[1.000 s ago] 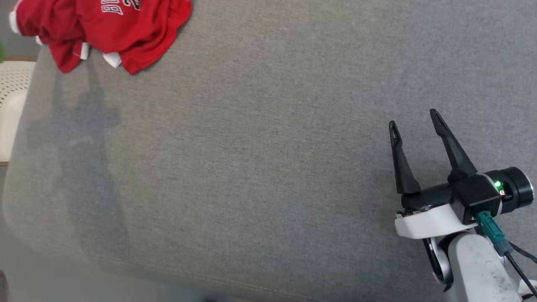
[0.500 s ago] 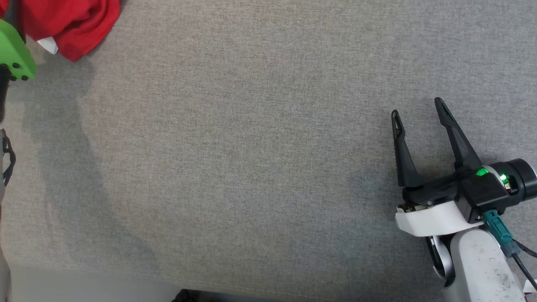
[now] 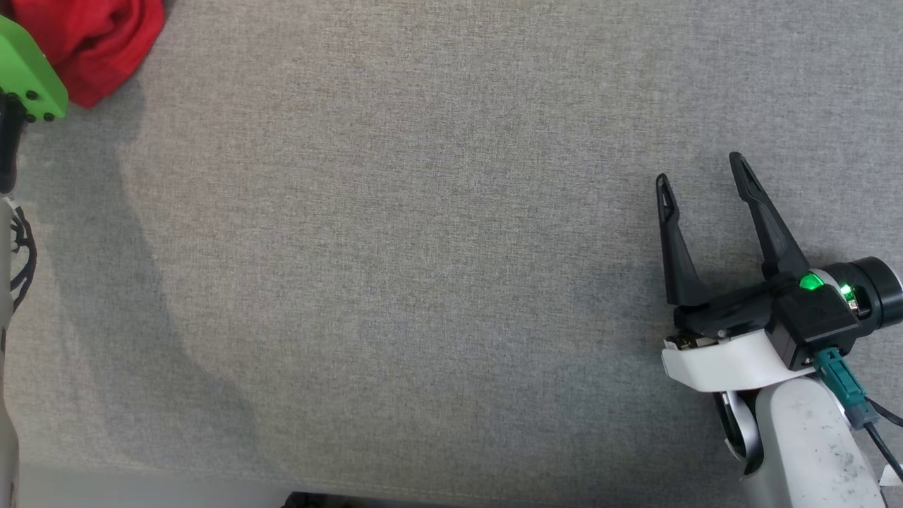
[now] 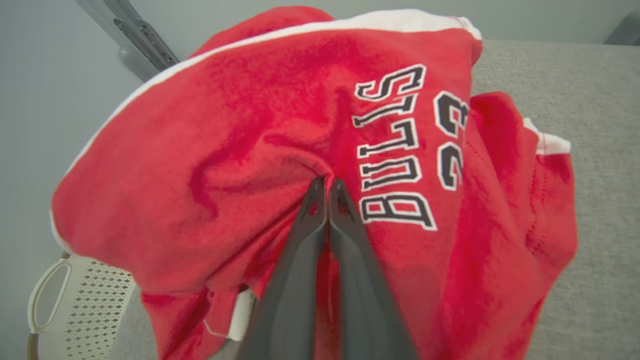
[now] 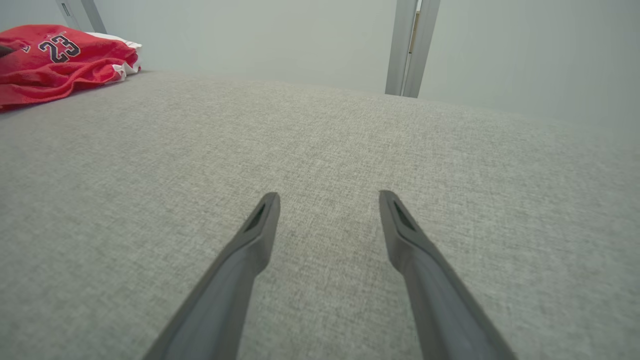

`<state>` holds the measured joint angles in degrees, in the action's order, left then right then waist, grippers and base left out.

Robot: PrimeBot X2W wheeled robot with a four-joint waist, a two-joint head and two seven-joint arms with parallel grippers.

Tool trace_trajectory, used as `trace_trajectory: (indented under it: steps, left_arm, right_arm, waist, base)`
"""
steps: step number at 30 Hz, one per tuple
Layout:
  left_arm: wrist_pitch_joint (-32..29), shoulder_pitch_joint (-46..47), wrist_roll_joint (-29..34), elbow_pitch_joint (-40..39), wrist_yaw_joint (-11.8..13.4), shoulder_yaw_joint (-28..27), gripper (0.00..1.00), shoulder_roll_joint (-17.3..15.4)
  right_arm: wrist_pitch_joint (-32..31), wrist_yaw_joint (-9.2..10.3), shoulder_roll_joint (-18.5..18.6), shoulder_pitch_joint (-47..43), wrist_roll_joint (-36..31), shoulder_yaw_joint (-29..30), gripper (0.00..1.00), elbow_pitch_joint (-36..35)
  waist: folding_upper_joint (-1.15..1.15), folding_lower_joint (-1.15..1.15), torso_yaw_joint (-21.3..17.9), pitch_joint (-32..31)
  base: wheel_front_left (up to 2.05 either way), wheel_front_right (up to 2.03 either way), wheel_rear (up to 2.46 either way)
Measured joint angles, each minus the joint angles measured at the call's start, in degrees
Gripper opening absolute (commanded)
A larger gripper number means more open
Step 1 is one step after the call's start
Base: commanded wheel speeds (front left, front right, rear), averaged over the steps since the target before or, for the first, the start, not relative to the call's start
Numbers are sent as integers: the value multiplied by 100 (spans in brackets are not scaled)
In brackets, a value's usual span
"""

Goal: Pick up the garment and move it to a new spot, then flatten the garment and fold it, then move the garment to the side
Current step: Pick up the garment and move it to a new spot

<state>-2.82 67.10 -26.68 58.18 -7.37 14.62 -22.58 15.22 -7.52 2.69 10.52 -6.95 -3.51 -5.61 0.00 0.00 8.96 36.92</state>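
The garment (image 4: 260, 150) is a red jersey with white trim and black lettering, bunched at the far left corner of the grey cushion (image 3: 437, 247). My left gripper (image 4: 327, 182) is shut, its two dark tips pinching a fold of the red cloth. In the head view a corner of the garment (image 3: 99, 42) lies at the top left, beside the green part of my left arm (image 3: 28, 77). My right gripper (image 3: 702, 169) stands open over bare cushion at the right, nothing between its fingers. From the right wrist the garment (image 5: 60, 65) lies far off at the upper left.
A white perforated basket (image 4: 75, 310) sits beside the cushion, below the garment in the left wrist view. A pale wall and a metal door frame (image 5: 410, 45) stand behind the cushion. The cushion's front edge (image 3: 211, 473) runs along the bottom of the head view.
The head camera has swung, shifting the garment towards the top left corner. My left arm's green part came into view beside it. The right gripper stays open.
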Motion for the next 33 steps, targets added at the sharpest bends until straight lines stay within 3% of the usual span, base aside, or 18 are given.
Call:
trace_trajectory:
  steps: [9,18,24,33]
  left_arm:
    - [677,340,192,159,167,98,0,-165]
    - [1150,882,524,-267,230,433,0,-136]
    - [1140,966,505,-632,140,659,0,290]
    - [946,75,238,-1109,40,1294,0,1412]
  right_arm:
    - [-2,0,5,33,130,35,100,151]
    - [-8,0,10,33,436,71,100,354]
    - [-8,1,11,-154,731,216,100,476]
    - [-9,1,13,-596,949,679,100,501]
  waist:
    - [0,0,6,-233]
    - [0,0,-6,-910]
    - [0,0,-108,-1535]
    - [0,0,-489,-2343]
  base:
    - [0,0,0]
    - [0,0,0]
    - [0,0,0]
    - [0,0,0]
